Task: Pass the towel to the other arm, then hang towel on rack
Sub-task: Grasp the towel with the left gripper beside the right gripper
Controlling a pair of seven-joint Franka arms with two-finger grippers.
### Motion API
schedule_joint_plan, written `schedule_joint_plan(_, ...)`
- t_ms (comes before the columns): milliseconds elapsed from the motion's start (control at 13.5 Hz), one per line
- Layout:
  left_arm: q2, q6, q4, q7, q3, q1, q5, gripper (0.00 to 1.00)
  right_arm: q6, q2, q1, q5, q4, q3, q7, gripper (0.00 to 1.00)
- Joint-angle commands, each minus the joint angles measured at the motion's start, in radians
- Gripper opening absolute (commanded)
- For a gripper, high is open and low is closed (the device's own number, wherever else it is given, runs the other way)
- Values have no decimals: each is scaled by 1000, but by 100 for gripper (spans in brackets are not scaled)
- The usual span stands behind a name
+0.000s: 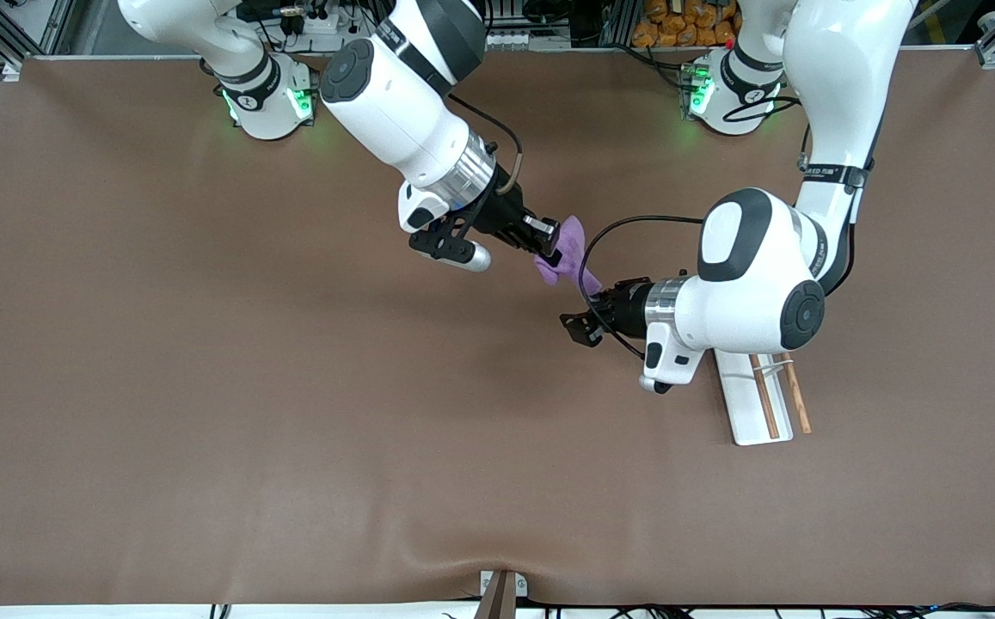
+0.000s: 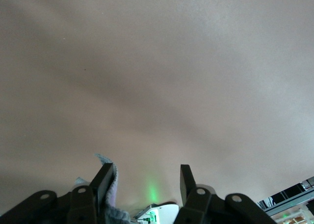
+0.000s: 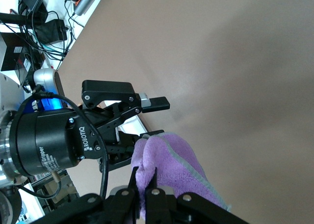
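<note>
Over mid-counter (image 1: 205, 387), matte brown sheet: right hand (image 1: 546, 230) pinches bunched purple towel (image 1: 568, 251) shut. Left hand (image 1: 585, 316) half open beside its end. White rack (image 1: 746, 404), wooden rods, beneath left arm.

Both arms reaching in over mid-surface, hands nearly meeting. Right hand (image 1: 543, 230) angled down, fingers pinched shut on the towel (image 1: 568, 251). Left hand (image 1: 585, 316) angled down, fingers (image 2: 102, 181) apart with the cloth's free end beside them.

High front camera, two wrist close-ups
</note>
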Motion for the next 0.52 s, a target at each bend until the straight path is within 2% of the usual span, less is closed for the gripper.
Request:
schedule_joint_plan(0,7,-28,9,-23,6,0,-3,54,8,3,10,16,9,-8,15,0)
schedule_joint_plan(74,7,-29,9,-25,5,2,-3,44,8,3,10,16,9,-10,13,0)
schedule_joint_plan(446,7,-34,9,-31,6,2,-3,17,8,3,10,16,9,-8,13,0)
